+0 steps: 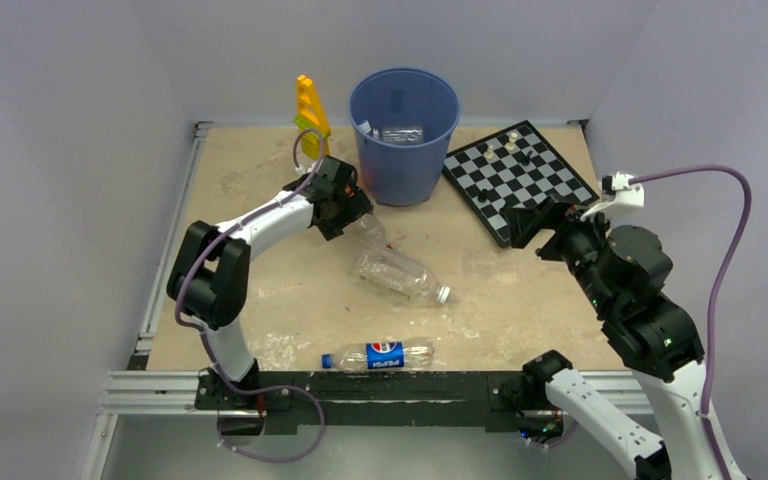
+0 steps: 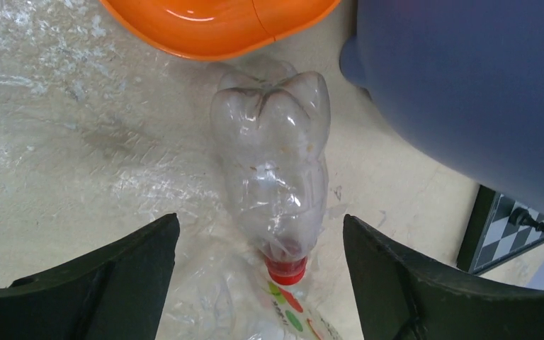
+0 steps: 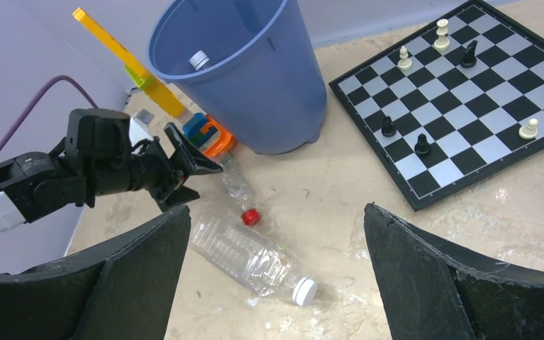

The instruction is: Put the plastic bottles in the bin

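A small crushed clear bottle with a red cap (image 2: 273, 177) lies on the table between the wide-apart fingers of my left gripper (image 2: 262, 283), which is open and not touching it. From above, that gripper (image 1: 353, 213) hangs just left of the blue bin (image 1: 405, 135). A larger clear bottle with a white cap (image 1: 400, 275) lies mid-table, its base end right by the red cap. A Pepsi bottle (image 1: 380, 355) rests near the front edge. One bottle (image 3: 198, 60) sits inside the bin (image 3: 241, 71). My right gripper (image 3: 276, 283) is open, high up to the right of the white-capped bottle (image 3: 255, 258).
A chessboard (image 1: 520, 180) with several pieces lies right of the bin, under my right gripper (image 1: 532, 225). A yellow toy (image 1: 310, 115) stands left of the bin, with an orange part (image 2: 212, 25) just beyond the small bottle. Walls close in on three sides.
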Available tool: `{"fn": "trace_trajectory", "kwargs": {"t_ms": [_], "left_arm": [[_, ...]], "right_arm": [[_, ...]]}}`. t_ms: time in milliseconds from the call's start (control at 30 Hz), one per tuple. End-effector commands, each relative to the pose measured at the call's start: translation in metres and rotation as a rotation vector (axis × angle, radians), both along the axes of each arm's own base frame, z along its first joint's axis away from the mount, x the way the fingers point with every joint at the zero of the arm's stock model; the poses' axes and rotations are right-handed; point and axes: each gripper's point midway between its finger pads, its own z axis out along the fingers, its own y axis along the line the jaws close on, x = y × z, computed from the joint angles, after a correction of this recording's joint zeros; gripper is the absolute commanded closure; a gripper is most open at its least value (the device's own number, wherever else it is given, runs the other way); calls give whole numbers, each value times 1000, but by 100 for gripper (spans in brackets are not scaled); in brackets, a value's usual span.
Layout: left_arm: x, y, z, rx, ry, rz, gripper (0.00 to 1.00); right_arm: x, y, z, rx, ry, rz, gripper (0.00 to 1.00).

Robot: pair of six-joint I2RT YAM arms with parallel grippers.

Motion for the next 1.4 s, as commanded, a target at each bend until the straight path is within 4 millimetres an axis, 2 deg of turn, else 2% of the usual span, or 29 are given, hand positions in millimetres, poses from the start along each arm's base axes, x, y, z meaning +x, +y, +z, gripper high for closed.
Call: {"fn": "trace_trajectory", "kwargs": {"t_ms": [0, 167, 367, 433, 500, 533, 600, 733, 833, 900, 1033, 1167, 1233, 1367], "left_arm": [[31, -5, 13, -34, -121, 76, 14], [34, -17, -12, -42, -58, 50, 23], [30, -21, -24, -54, -25, 44, 29], [29, -22, -25, -56, -18, 34, 39], [27, -22, -21, -56, -23, 22, 56], [25, -21, -16, -54, -26, 17, 66], [22, -16, 1, -47, -48, 12, 78], [11, -1, 63, -19, -166, -12, 81], [-2, 15, 126, -10, -311, -21, 82], [-11, 19, 175, -31, -445, -77, 100], [-26, 13, 280, -55, -762, -261, 100], [-23, 7, 376, -39, -1054, -336, 100], [-12, 1, 401, -6, -1148, -359, 100], [21, -24, 428, 32, -1316, -420, 100]], "right_arm": [[-2, -2, 0, -13, 0, 1, 4], [-2, -3, -2, -28, 9, -6, 4], [-4, -5, -3, -32, 10, -7, 4], [-4, -4, -3, -30, 10, -4, 4], [-5, -5, -1, -28, 6, -6, 4], [-6, -6, 0, -27, 2, -6, 4], [-7, -7, 1, -26, -2, -9, 4], [-8, -9, -1, -28, -1, -18, 4], [-8, -9, -2, -28, -1, -17, 4], [-7, -8, -2, -26, -3, -17, 4], [-6, -4, -1, -20, -11, 6, 4], [-6, -4, 0, -20, -16, 3, 4], [-6, -6, 1, -18, -18, -6, 3], [-8, -9, 1, -24, -9, -16, 3]]}}
